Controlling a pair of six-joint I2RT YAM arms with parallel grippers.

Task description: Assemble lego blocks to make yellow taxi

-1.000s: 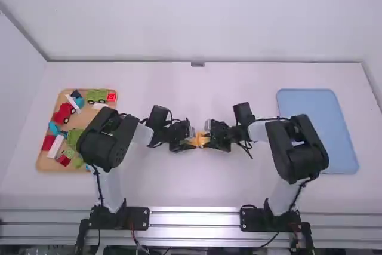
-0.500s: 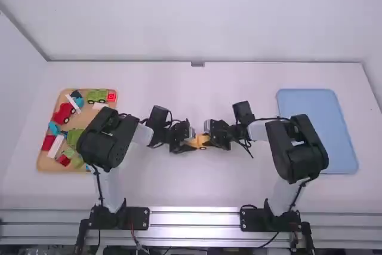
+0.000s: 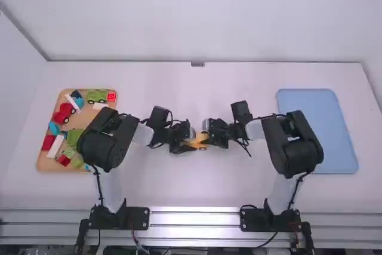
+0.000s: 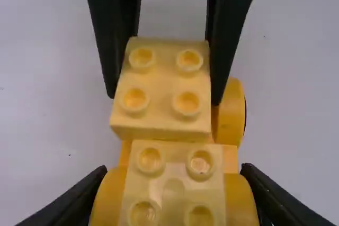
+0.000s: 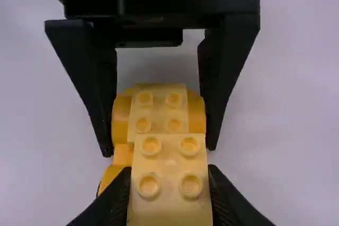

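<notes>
Wheeled yellow plastic base (image 4: 172,183) was gripped by left end effector (image 5: 159,149), boxy pale-yellow plastic brick (image 4: 161,83) by right one (image 4: 163,100); stacking stage, pressing probably needed.

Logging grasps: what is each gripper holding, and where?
Left gripper: wheeled yellow base, by the wheels at one end. Right gripper: yellow block, by two opposite sides.

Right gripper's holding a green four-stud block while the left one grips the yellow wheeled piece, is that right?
Wrong colour: in the right wrist view, the right gripper holds a yellow four-stud block. The left gripper does grip the yellow wheeled piece.
</notes>
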